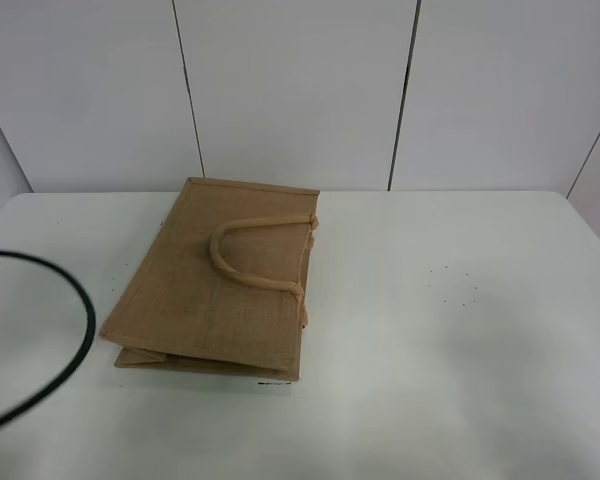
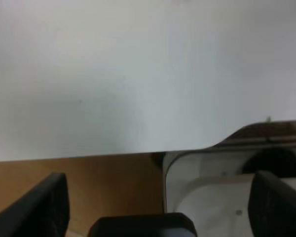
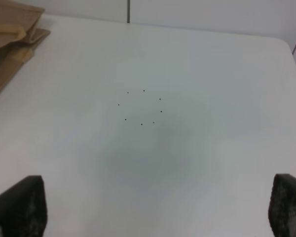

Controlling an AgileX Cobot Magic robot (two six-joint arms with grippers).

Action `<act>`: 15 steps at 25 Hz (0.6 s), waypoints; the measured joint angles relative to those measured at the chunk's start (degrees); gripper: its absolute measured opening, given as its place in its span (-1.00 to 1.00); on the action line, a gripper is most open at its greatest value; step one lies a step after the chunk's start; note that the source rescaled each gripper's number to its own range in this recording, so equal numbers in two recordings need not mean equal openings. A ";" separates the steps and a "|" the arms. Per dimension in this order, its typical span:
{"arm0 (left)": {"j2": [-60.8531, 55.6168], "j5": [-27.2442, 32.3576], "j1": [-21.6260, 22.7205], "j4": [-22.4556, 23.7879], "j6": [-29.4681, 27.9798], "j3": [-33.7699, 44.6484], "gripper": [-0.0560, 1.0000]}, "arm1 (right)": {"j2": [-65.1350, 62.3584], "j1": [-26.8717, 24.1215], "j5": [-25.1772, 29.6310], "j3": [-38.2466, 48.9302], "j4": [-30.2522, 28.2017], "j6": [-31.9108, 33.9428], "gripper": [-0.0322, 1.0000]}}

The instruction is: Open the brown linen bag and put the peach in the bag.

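Note:
The brown linen bag [image 1: 220, 300] lies flat and folded shut on the white table [image 1: 460, 350], left of the middle, with a beige loop handle [image 1: 242, 272] resting on top. A corner of the bag also shows in the right wrist view [image 3: 10, 39]. The peach is not in any view. My left gripper [image 2: 160, 200] is open and empty, at the table's edge, with its fingers [image 2: 44, 205] wide apart. My right gripper [image 3: 153, 207] is open and empty above bare table to the right of the bag. Neither gripper shows in the exterior high view.
A black cable [image 1: 75, 330] loops over the table's left front. A ring of small dark dots [image 3: 143, 106] marks the table to the right of the bag. White wall panels [image 1: 300, 90] stand behind the table. The left wrist view shows brown floor [image 2: 89, 182] beyond the table edge.

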 joint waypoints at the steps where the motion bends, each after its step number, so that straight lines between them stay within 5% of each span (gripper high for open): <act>1: -3.40 -0.45 0.00 0.00 0.05 1.91 1.00 | 0.00 0.00 0.00 0.00 0.00 0.00 1.00; 15: -38.10 -1.13 0.00 0.00 0.22 3.95 1.00 | 0.00 0.00 0.00 0.00 0.12 0.00 1.00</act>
